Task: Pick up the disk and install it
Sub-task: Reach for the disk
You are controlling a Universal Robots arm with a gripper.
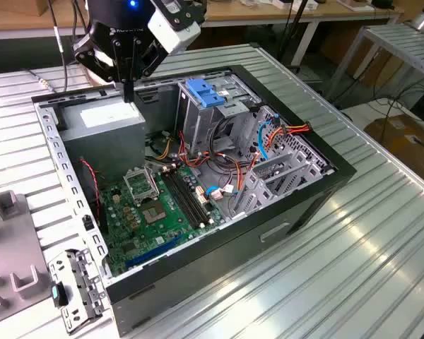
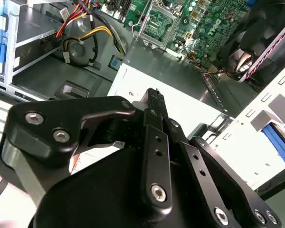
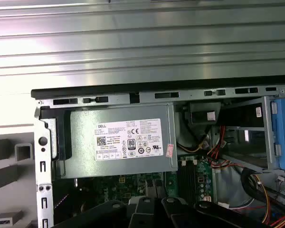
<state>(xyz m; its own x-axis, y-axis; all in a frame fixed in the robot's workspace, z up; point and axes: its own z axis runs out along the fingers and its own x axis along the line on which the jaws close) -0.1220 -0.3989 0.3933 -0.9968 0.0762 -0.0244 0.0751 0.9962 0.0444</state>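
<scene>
One risk: my gripper (image 1: 130,92) hangs, jaws pinched together and empty, just above the power supply (image 1: 102,119) and could jab it; the disk (image 2: 278,140) seems to sit outside the case (image 1: 219,261)

One open computer case (image 1: 290,233) sits on one table (image 1: 353,282). Inside are one power supply (image 1: 102,116) directly under the gripper (image 1: 129,93), one motherboard (image 1: 155,212) farther off, and one blue clip (image 1: 203,93) atop one metal cage (image 1: 198,127).

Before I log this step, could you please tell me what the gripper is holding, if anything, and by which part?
Nothing is held: the black gripper hangs with its jaws closed together, empty, above the grey metal power supply box.
</scene>
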